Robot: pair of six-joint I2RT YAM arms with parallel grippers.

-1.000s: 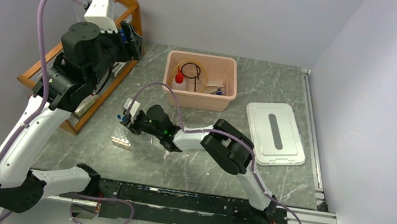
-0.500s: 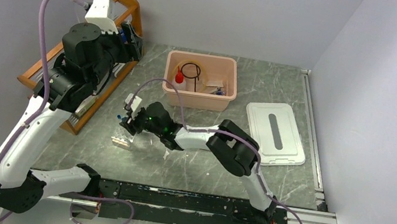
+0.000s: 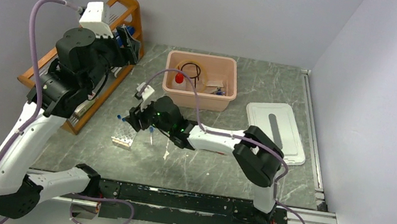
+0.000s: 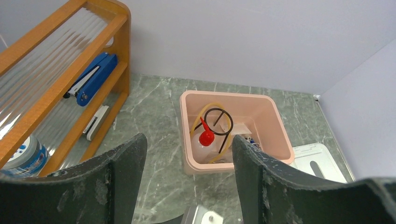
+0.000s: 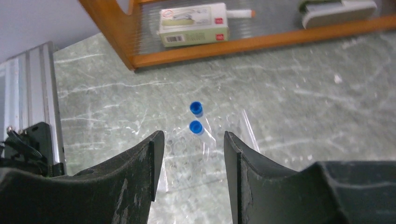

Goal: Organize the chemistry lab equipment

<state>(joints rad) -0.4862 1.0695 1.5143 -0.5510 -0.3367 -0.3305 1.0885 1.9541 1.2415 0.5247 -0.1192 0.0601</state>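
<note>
Two blue-capped tubes (image 5: 196, 108) stand in the clear tube rack (image 5: 187, 158) on the green table. My right gripper (image 5: 189, 135) hovers just above the rack, open, with nothing between its fingers. In the top view the right gripper (image 3: 132, 119) sits over the tube rack (image 3: 121, 141). The pink bin (image 4: 233, 96) holds the red-capped squeeze bottle (image 4: 205, 138), the black wire ring (image 4: 218, 122) and amber tubing (image 4: 200, 117). My left gripper (image 4: 189, 142) is raised high by the wooden rack, open and empty, looking down at the bin.
The wooden slatted rack (image 3: 90, 66) lies along the left wall with a blue stapler (image 4: 92, 78), a white stapler and a small box in it. The bin's white lid (image 3: 275, 133) lies on the right. A metal rail runs along the near edge.
My right gripper has opened and drawn back slightly from the tube rack, leaving a tube standing in it. The left arm has barely moved.
</note>
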